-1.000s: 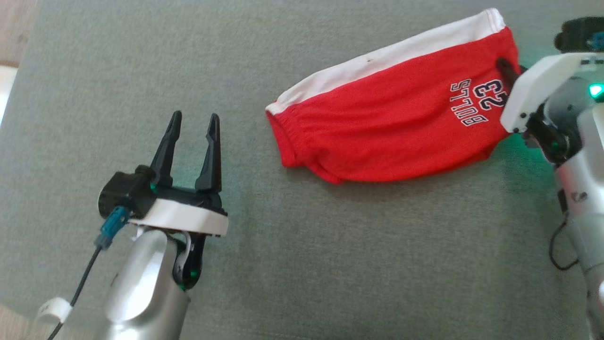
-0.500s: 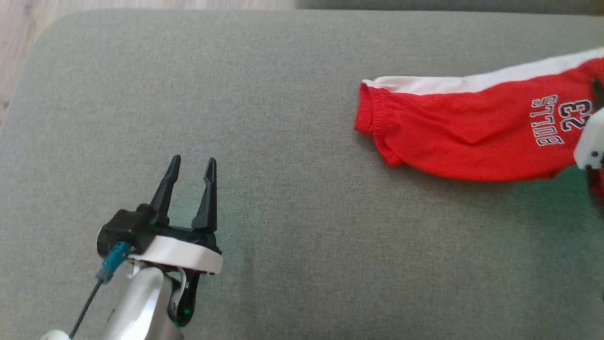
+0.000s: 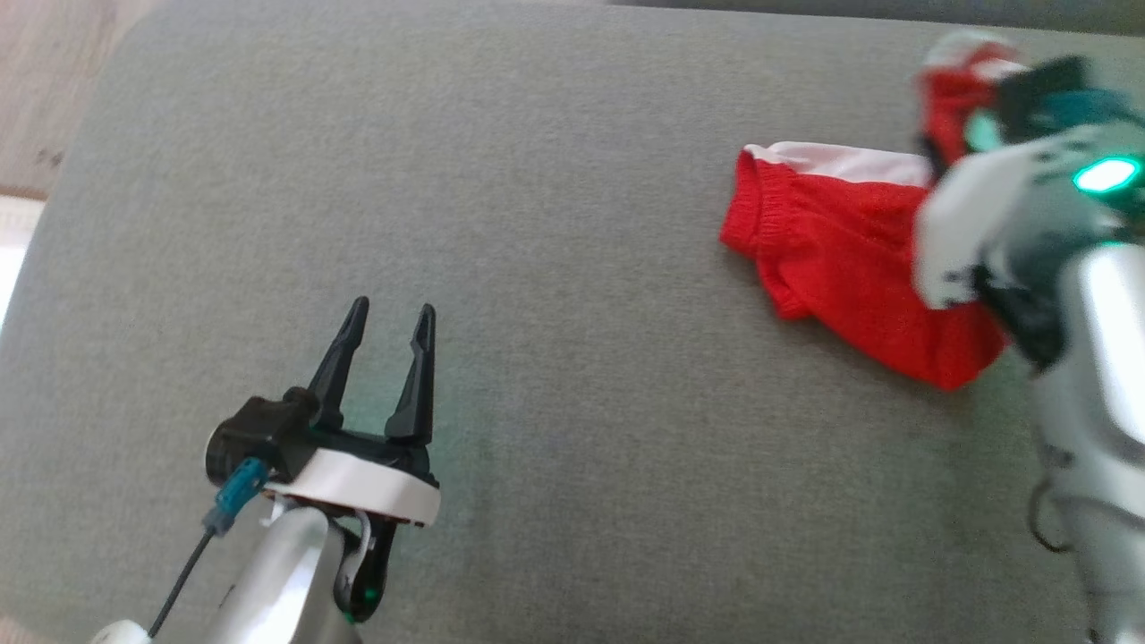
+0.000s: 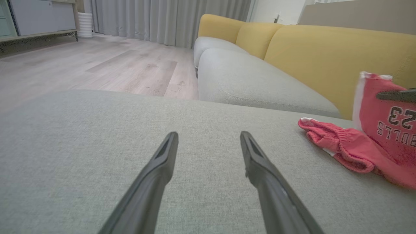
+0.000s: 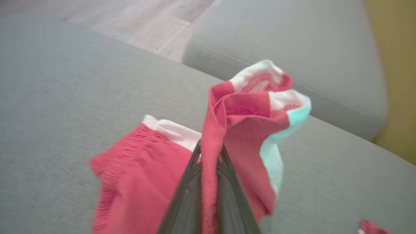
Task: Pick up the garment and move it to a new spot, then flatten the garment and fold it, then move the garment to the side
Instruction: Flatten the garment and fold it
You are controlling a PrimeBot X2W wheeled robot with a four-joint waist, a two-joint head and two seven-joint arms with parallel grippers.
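Observation:
The garment (image 3: 832,259) is a pair of red shorts with a white side stripe, lying at the right of the grey cushion (image 3: 581,224). My right gripper (image 5: 209,146) is shut on its fabric and holds one end up off the cushion. The raised part carries dark "BULLS 23" print (image 4: 395,126). The waistband end (image 4: 328,136) still rests on the cushion. My left gripper (image 3: 392,309) stands open at the lower left, well apart from the garment, with nothing between its fingers (image 4: 162,162).
A grey sofa seat (image 4: 253,81) with yellow back cushions (image 4: 325,52) stands beyond the far edge of my cushion. Wooden floor (image 4: 97,65) lies past the left and far edges. Wide bare cushion surface spreads between my left gripper and the garment.
The head camera has shifted. My right gripper has raised its end of the garment, so the shorts went from lying flat to bunched and partly hanging. The left gripper stayed open.

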